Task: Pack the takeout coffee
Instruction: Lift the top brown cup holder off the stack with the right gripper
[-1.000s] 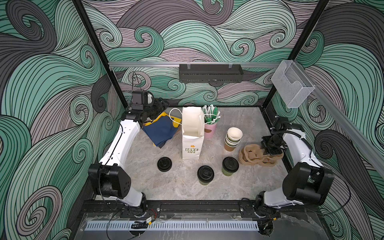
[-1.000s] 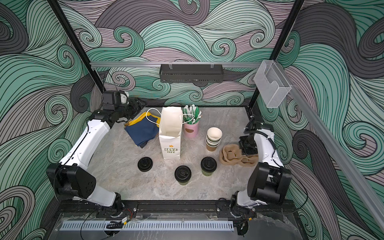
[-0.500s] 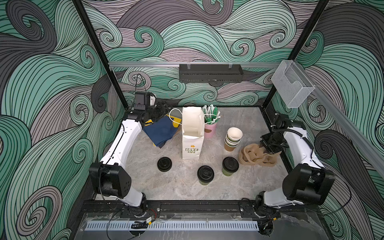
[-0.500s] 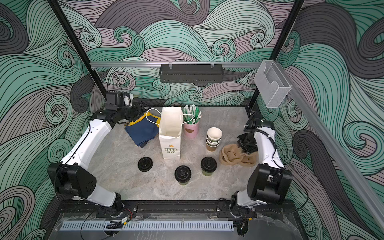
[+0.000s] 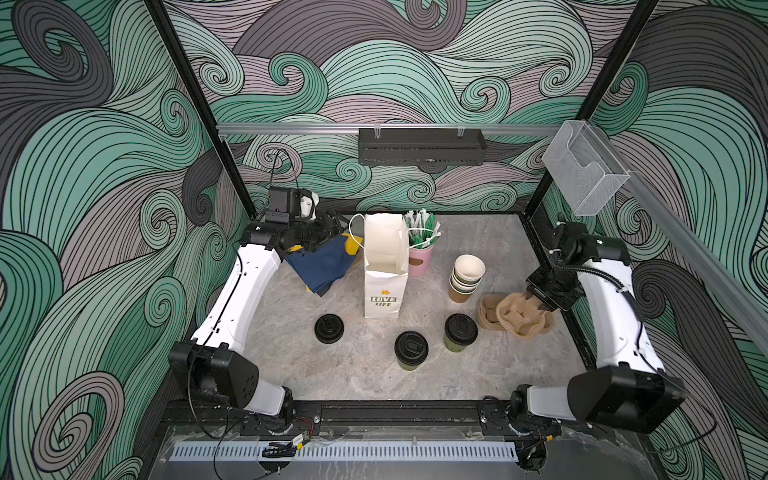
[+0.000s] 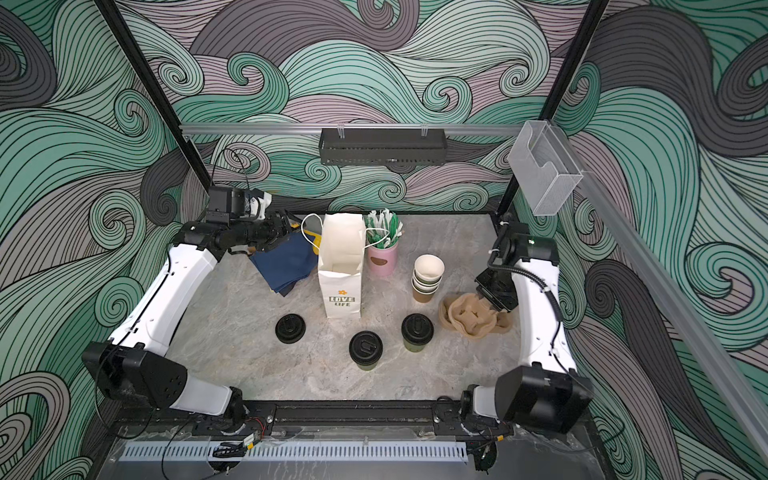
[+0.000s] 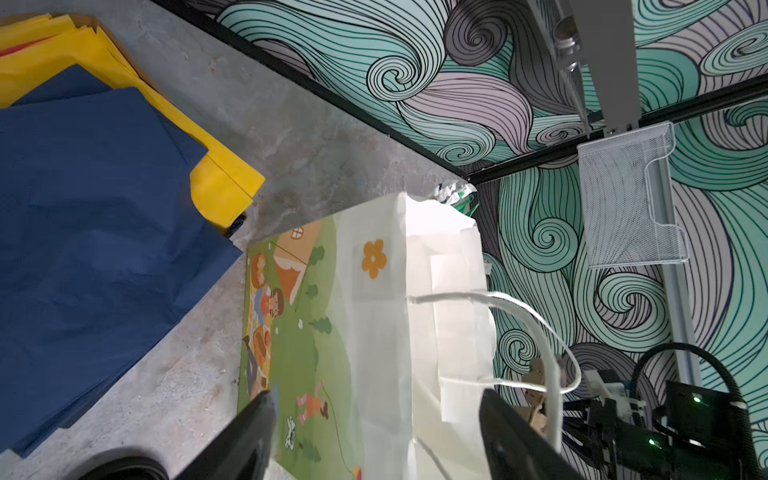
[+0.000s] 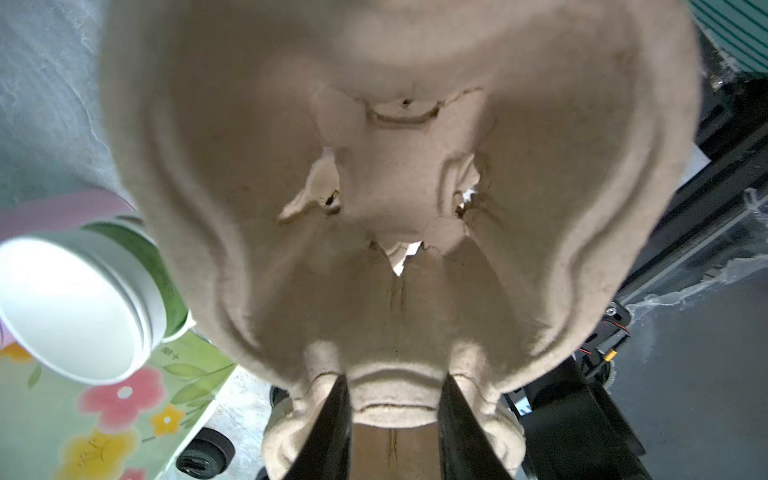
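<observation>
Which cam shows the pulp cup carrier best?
A top view. Much of the carrier shows there, near the cup stack, with the right gripper at its far edge. The right wrist view is too close: blurred pulp fills it, gripper shut on the rim. The left wrist view hardly shows it.

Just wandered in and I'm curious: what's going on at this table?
The right gripper grips the brown pulp cup carrier on the right. The left gripper is open, holding nothing, near the navy napkins beside the standing white paper bag. The two lidded coffee cups wait untouched at the front, not yet packed.
</observation>
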Controlling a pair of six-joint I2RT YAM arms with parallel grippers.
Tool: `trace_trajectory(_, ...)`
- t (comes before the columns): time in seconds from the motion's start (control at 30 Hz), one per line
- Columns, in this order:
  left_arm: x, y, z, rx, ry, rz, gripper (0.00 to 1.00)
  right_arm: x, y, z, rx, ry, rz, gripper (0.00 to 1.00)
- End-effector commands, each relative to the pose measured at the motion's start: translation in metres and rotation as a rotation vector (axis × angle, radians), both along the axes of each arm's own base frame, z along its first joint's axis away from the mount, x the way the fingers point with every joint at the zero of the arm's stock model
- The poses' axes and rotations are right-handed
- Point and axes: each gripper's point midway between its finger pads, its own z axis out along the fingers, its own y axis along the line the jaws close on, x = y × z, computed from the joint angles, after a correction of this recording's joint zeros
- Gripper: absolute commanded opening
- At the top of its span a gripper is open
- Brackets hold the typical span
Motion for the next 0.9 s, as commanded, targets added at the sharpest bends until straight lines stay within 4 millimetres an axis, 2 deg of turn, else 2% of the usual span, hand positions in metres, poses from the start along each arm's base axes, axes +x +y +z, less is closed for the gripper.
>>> trace_trajectory(0.0,-0.020,0.017,0.002,0.103,0.033,0.037,0.80,-0.038,0.009,0.007,0.004,0.050,0.059,0.07)
trace_trajectory(0.03,-0.020,0.034,-0.007,0.170,0.065,0.123,0.80,-0.041,0.014,0.009,0.022,0.034,0.073,0.07)
trace_trajectory(0.13,-0.036,0.084,-0.001,0.308,0.057,0.366,0.81,-0.045,0.029,0.015,0.066,-0.005,0.123,0.07)
trace_trajectory(0.23,-0.043,0.093,0.014,0.325,0.001,0.405,0.83,-0.047,0.040,0.024,0.085,-0.031,0.175,0.06)
trace_trajectory(0.3,-0.045,0.083,0.024,0.284,-0.039,0.353,0.83,-0.049,0.046,0.032,0.093,-0.044,0.218,0.06)
trace_trajectory(0.43,-0.048,0.041,0.039,0.108,-0.099,0.173,0.83,-0.051,0.060,0.049,0.113,-0.077,0.294,0.06)
trace_trajectory(0.57,-0.057,0.010,0.034,0.038,-0.066,0.020,0.83,-0.052,0.071,0.068,0.120,-0.122,0.359,0.06)
trace_trajectory(0.73,-0.060,-0.006,0.037,0.025,-0.071,-0.062,0.85,-0.042,0.099,0.097,0.143,-0.190,0.473,0.05)
trace_trajectory(0.87,-0.054,-0.014,0.038,0.013,-0.074,-0.097,0.86,-0.023,0.132,0.121,0.157,-0.244,0.590,0.05)
